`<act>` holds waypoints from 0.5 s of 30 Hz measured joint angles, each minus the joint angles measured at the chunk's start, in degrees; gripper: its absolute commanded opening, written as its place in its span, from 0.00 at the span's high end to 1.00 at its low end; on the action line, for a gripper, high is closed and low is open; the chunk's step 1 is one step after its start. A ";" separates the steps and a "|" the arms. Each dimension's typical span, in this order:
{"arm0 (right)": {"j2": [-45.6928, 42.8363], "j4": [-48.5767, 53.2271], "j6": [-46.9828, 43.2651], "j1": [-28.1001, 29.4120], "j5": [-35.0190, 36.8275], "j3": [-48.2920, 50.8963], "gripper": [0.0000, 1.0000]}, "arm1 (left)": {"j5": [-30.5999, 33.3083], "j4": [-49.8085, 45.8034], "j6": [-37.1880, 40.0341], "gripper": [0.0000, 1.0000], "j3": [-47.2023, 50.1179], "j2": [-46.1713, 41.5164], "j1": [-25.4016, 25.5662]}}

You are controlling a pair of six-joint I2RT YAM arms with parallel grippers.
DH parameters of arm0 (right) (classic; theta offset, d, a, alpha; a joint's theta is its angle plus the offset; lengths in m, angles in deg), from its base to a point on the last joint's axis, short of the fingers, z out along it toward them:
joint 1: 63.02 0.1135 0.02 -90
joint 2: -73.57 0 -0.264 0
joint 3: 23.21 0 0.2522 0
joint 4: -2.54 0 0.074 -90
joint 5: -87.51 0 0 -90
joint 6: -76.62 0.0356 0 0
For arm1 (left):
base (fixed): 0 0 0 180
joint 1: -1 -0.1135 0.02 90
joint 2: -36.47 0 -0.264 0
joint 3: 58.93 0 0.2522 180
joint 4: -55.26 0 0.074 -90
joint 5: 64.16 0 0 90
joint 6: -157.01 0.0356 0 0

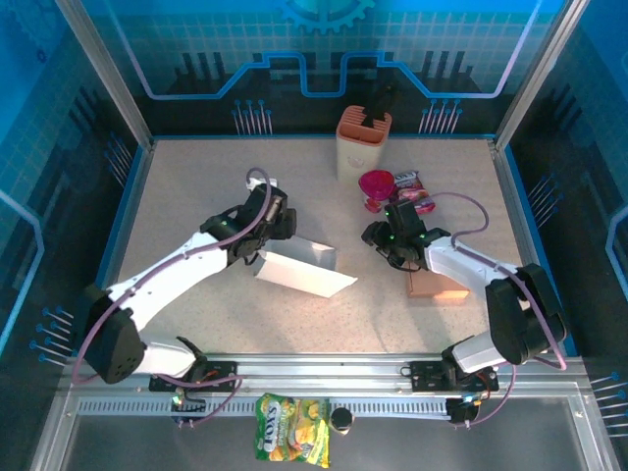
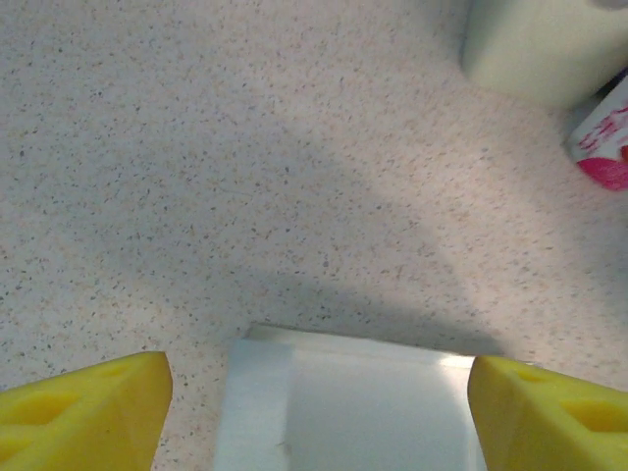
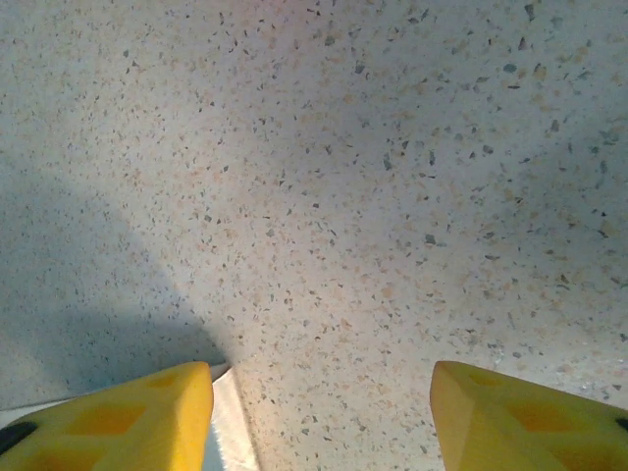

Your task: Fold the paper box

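Observation:
The white paper box (image 1: 304, 267) lies partly folded in the middle of the table, one flap raised. My left gripper (image 1: 280, 224) hovers over its upper left end. In the left wrist view the box (image 2: 353, 402) sits between the yellow fingers (image 2: 88, 412) of the left gripper (image 2: 319, 378), which is open, with a gap of table showing beside the left finger. My right gripper (image 1: 378, 240) is to the right of the box. It stands open (image 3: 322, 383) over bare table, and only a corner of the white paper (image 3: 228, 427) shows beside its left finger.
A tan holder (image 1: 364, 142) stands at the back, with a pink cup (image 1: 376, 188) and a snack packet (image 1: 417, 191) in front of it. A brown block (image 1: 437, 287) lies under the right arm. A yellow snack bag (image 1: 292, 429) lies beyond the near rail.

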 measured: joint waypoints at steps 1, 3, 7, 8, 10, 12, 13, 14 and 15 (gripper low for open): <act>-0.31 0.07 -0.50 0.26 0.00 0.42 0.39 | -0.55 0.02 -0.11 0.22 0.00 -0.55 -0.07; -0.70 0.15 -1.20 1.33 0.02 1.16 0.39 | -2.16 0.04 -0.31 0.23 0.00 -0.74 -0.66; -3.13 1.51 -3.82 5.81 1.16 1.46 0.39 | -5.40 0.37 -0.17 0.26 0.02 2.14 -2.93; -4.35 1.84 -5.03 7.23 1.66 1.38 0.39 | -6.19 0.57 0.07 0.27 0.13 3.15 -3.48; -6.86 2.75 -8.00 9.84 2.34 0.79 0.39 | -7.41 1.11 0.94 0.27 0.37 5.35 -4.39; -9.16 3.28 -12.11 12.22 2.51 -0.57 0.38 | -8.48 2.01 1.53 0.27 0.44 7.41 -5.03; -10.21 3.48 -14.67 13.29 2.25 -1.49 0.38 | -9.05 2.49 2.08 0.28 0.44 8.50 -5.40; -10.93 3.69 -16.92 14.03 1.66 -2.43 0.37 | -9.33 2.91 2.45 0.28 0.44 9.27 -5.60; -11.50 4.11 -19.76 14.91 1.20 -3.78 0.36 | -9.90 3.45 2.69 0.28 0.44 10.23 -5.84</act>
